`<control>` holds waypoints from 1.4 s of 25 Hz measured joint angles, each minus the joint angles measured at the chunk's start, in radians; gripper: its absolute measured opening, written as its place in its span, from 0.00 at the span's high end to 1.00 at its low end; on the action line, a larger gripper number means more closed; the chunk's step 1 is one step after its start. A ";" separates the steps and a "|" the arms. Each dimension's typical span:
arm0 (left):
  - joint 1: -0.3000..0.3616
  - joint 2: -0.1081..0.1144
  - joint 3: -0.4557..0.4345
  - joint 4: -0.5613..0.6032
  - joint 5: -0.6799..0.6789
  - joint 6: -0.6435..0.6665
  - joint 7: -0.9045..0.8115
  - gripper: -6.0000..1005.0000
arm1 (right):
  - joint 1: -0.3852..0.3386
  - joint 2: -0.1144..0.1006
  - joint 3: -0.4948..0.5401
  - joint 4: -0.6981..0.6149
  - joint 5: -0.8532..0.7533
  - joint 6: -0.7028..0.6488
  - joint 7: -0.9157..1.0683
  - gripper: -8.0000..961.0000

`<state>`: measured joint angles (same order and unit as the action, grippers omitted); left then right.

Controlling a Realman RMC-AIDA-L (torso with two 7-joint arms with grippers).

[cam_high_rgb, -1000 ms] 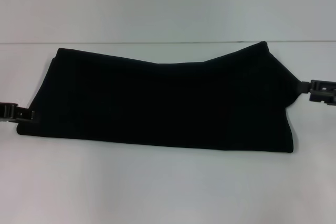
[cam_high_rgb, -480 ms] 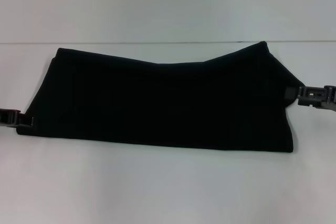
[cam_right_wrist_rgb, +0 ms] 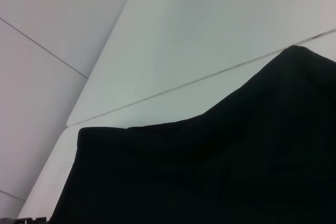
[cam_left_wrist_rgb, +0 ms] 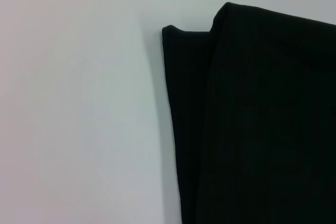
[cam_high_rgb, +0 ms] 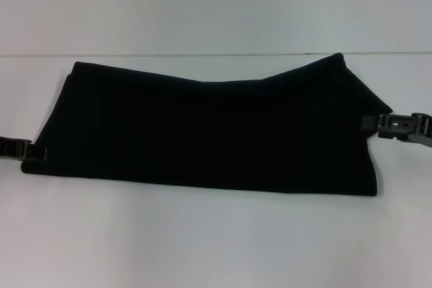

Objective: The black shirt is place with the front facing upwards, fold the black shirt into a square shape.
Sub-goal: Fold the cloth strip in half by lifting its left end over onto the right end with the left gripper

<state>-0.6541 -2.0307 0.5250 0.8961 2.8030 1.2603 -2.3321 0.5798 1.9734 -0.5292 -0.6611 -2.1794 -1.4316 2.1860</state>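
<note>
**Folded black shirt lying as a long band between two grippers**

The black shirt (cam_high_rgb: 209, 129) lies on the white table (cam_high_rgb: 202, 241), folded into a long band that runs across the head view from left to right. Its near edge is nearly straight; its far edge dips in the middle and rises to a peak at the right end. No lettering or label shows on the upper surface.

The left gripper (cam_high_rgb: 27, 149) sits at the left end of the band, low by the near corner, its tip touching or just overlapping the cloth edge. The right gripper (cam_high_rgb: 368, 125) sits at the right end, its tip reaching onto the cloth below the peaked corner. For both, whether the fingers are parted or pinched on the fabric cannot be told.

The left wrist view shows the shirt's end (cam_left_wrist_rgb: 252, 124) as two stacked layers, the lower one protruding as a narrow strip beside bare table. The right wrist view shows the dipping far edge of the cloth (cam_right_wrist_rgb: 210, 171) against the table and the wall behind.
</note>
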 joint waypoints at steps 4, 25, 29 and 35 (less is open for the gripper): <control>-0.001 0.000 0.000 -0.015 0.004 -0.015 0.000 0.43 | 0.000 0.002 0.000 0.000 0.000 0.000 -0.006 0.19; -0.003 0.001 0.003 -0.020 0.029 -0.029 -0.001 0.43 | -0.002 0.005 0.000 0.011 0.000 0.005 -0.007 0.19; -0.007 0.002 0.012 -0.035 0.030 -0.029 -0.001 0.43 | -0.004 0.005 0.000 0.011 0.003 0.008 -0.008 0.19; -0.013 0.002 0.042 -0.040 0.033 -0.032 -0.001 0.54 | -0.009 0.005 0.006 0.011 0.004 0.009 -0.008 0.19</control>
<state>-0.6667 -2.0287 0.5673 0.8560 2.8363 1.2282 -2.3326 0.5709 1.9789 -0.5231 -0.6503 -2.1752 -1.4226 2.1782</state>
